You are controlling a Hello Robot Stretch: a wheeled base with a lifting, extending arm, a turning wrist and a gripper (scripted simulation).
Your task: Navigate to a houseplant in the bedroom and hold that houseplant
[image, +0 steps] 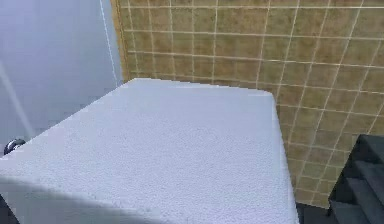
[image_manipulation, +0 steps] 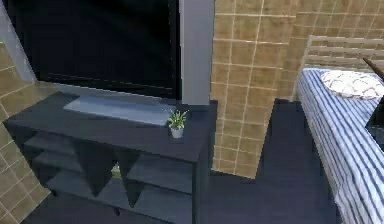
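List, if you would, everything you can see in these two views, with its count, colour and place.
houseplant: one, green leaves in a pale pot, on the stand's top, beside the television's base
television: one, black screen and grey base, on the stand
stand: one, dark blue-grey with open shelves, arm side view's left
bed: one, blue and white striped cover, arm side view's right
pillow: one, pale and patterned, at the bed's head
headboard: one, light wood, against the wall behind the pillow
tiled wall: tan, behind everything in both views
block: one, white speckled top, forward view's middle
stepped unit: one, dark, forward view's lower right
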